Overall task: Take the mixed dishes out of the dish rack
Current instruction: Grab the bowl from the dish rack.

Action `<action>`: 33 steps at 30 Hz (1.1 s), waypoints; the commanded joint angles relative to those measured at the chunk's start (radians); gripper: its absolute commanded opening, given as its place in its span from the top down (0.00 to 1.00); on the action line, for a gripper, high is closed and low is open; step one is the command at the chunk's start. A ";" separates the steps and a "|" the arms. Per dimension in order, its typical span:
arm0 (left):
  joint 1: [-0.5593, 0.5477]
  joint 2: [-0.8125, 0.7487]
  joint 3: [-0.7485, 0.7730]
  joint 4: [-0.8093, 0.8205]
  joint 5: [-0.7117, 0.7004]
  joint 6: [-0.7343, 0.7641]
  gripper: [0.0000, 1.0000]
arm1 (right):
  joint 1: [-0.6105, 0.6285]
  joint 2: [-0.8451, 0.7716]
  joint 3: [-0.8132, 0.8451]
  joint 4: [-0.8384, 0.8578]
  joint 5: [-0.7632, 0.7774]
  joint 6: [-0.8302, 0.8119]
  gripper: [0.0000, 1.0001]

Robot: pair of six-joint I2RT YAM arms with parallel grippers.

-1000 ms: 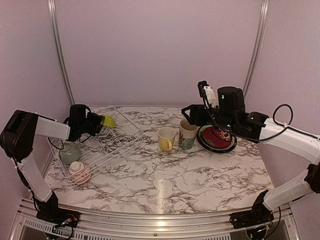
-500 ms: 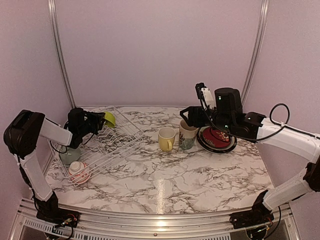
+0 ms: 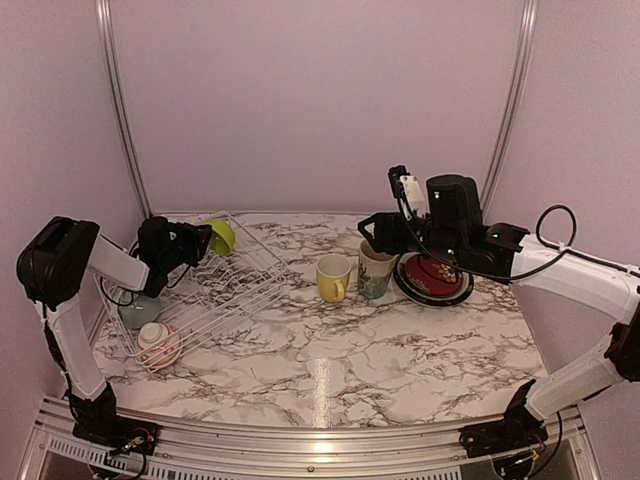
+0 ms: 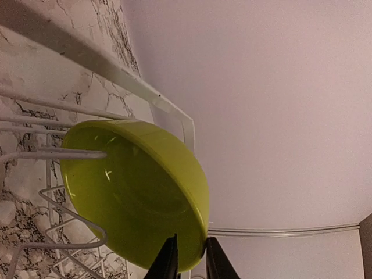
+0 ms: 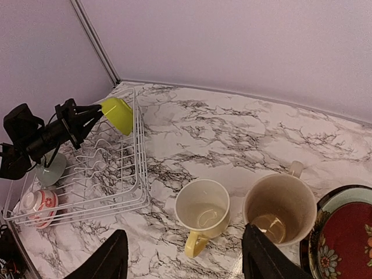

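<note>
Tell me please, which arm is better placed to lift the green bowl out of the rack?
Left. The left gripper has the green bowl's rim between its fingers at the rack's far corner. The right gripper hangs open over the mugs, far from it.

left gripper (image 4: 189,247) partly closed around lime-green bowl (image 4: 128,192) rim; right gripper (image 3: 372,228) edged slightly left.
</note>
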 commanded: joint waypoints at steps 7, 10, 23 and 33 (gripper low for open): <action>0.020 0.069 0.155 -0.106 0.007 0.106 0.70 | -0.008 0.033 0.037 0.001 -0.005 -0.001 0.36; 0.020 0.090 0.212 -0.186 0.050 0.125 0.52 | -0.008 0.029 0.038 0.001 -0.002 -0.001 0.36; -0.021 0.095 0.468 -0.790 -0.004 0.521 0.32 | -0.010 0.044 0.039 0.014 -0.019 0.002 0.36; -0.040 0.165 0.550 -0.814 0.041 0.527 0.54 | -0.009 0.041 0.039 0.012 -0.024 0.011 0.36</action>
